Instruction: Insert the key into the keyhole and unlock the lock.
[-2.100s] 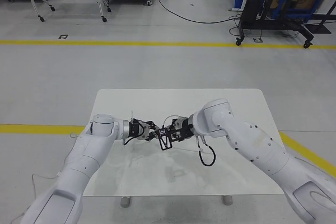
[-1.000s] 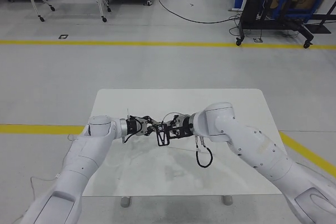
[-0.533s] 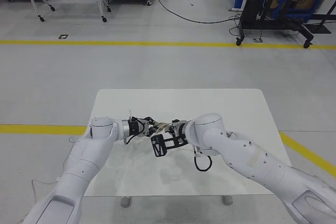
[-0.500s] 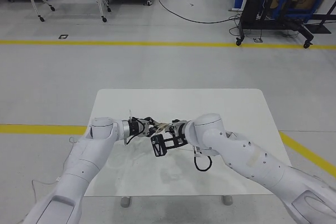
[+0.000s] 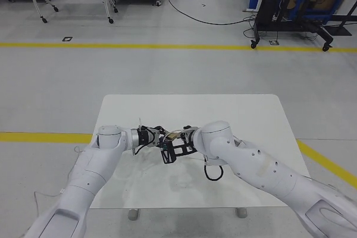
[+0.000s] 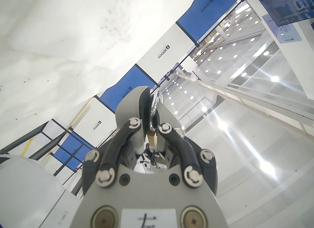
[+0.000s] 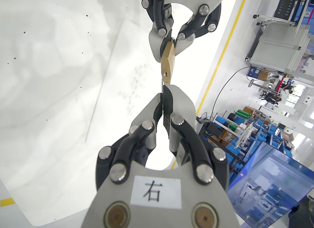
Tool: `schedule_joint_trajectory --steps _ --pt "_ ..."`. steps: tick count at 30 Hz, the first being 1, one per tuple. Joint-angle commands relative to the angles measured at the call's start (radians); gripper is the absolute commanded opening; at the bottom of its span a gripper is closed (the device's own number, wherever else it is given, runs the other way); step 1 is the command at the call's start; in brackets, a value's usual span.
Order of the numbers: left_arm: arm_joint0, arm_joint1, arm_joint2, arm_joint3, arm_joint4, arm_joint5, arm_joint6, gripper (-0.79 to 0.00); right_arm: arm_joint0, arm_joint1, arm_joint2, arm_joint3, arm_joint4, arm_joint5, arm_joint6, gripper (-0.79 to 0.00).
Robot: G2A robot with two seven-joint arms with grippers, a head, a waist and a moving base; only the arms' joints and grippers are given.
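White table (image 5: 250,119); left claw (image 6: 152,108) grips brass lock (image 7: 167,62), right claw (image 7: 163,93) thin key (image 7: 162,84).

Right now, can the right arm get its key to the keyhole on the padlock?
Probably yes. The left end effector holds the padlock with its keyhole facing the right end effector; nothing lies between, and the tip of the key sits just beside it, slightly off line.

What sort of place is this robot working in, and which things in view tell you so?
Probably an industrial robotics lab or factory hall: yellow floor-marking lines on a smooth grey floor, shelves of blue plastic storage bins, and blue-and-white perforated partition panels.
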Motion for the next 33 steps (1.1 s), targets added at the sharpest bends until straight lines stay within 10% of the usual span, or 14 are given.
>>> schedule_joint_trajectory --steps 1,33 --pt "-0.002 0.000 0.004 0.001 0.002 0.002 -0.001 -0.785 0.003 -0.004 -0.002 0.004 0.001 -0.001 0.002 -0.785" --pt "-0.018 0.001 0.022 0.020 -0.022 0.009 0.015 -0.785 0.061 -0.054 -0.116 0.050 -0.050 0.084 0.092 -0.785"
